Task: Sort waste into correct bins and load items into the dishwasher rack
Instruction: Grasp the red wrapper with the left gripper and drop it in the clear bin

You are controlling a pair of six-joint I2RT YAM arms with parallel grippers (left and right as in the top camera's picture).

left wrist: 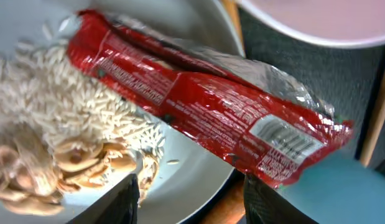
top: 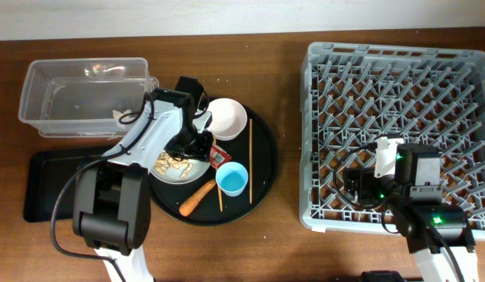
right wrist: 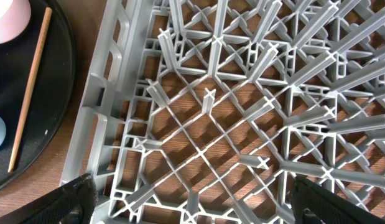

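The red snack wrapper (top: 218, 154) lies across the pale grey plate's (top: 170, 175) right rim, by beige scraps (top: 173, 164). In the left wrist view the wrapper (left wrist: 204, 106) fills the middle over the plate (left wrist: 198, 168) and scraps (left wrist: 61, 143). My left gripper (left wrist: 192, 202) is open just above them, holding nothing; it also shows overhead (top: 201, 145). The white-pink bowl (top: 226, 117), blue cup (top: 232, 179), carrot (top: 197, 197) and chopsticks (top: 251, 160) sit on the round tray. My right gripper (right wrist: 195, 202) is open and empty over the grey rack's (right wrist: 242, 112) front-left corner.
The clear box (top: 81, 98) stands at the back left with a small white bit (top: 117, 115) inside. The shallow black tray (top: 50, 184) lies in front of it. The round black tray (top: 262, 157) sits between the bins and the rack (top: 399, 125).
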